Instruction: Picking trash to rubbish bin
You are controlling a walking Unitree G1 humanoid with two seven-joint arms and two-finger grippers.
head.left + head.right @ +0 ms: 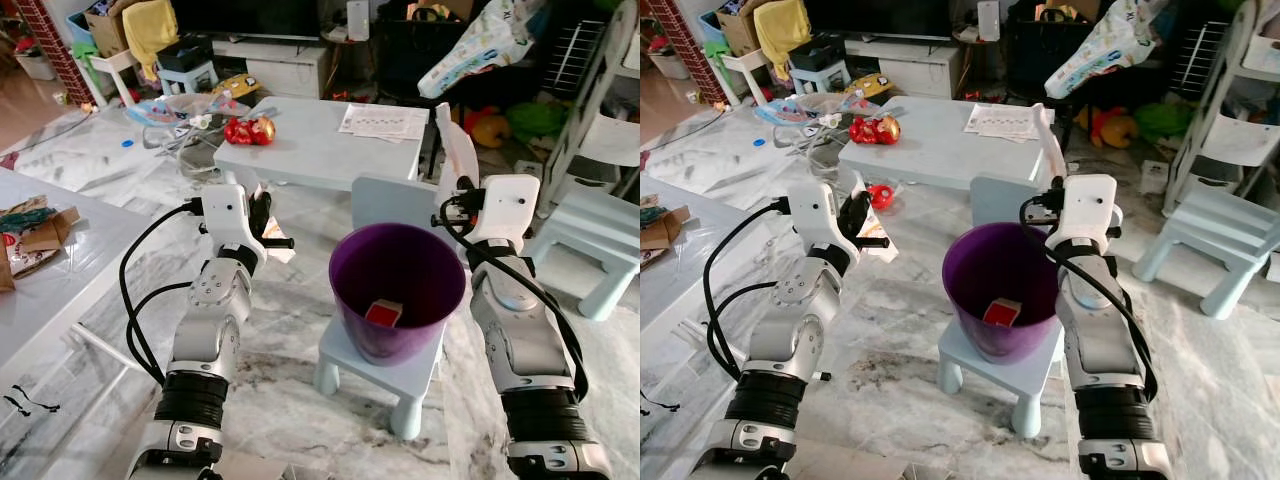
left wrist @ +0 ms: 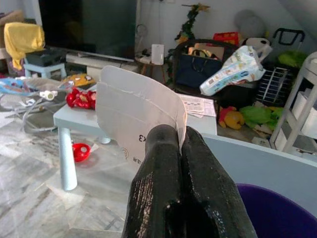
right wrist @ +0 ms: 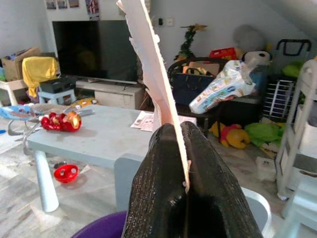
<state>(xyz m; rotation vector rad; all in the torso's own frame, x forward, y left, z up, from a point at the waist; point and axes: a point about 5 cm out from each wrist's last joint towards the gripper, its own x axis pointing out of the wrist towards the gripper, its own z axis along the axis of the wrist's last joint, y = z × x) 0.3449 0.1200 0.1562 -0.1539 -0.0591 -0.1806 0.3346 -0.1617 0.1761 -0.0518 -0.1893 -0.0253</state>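
Note:
A purple rubbish bin [image 1: 350, 325] stands on a small pale blue stool [image 1: 375, 378] between my two arms. A red piece of trash [image 1: 383, 314] lies in its bottom. My left gripper [image 1: 263, 217] is raised to the left of the bin, shut on a white piece of card [image 2: 133, 106] with a rounded edge. On the bin's right, my right gripper [image 1: 460, 187] is shut on a long white torn strip of card [image 1: 453, 140] that stands upright above its fingers [image 3: 158, 163].
Behind the bin is a pale blue low table [image 1: 320, 150] with red toys [image 1: 250, 130] and printed sheets [image 1: 385, 122]. A white table [image 1: 70, 270] with cardboard scraps stands at the left. A white child's chair [image 1: 590, 235] is at the right. Clutter lines the far wall.

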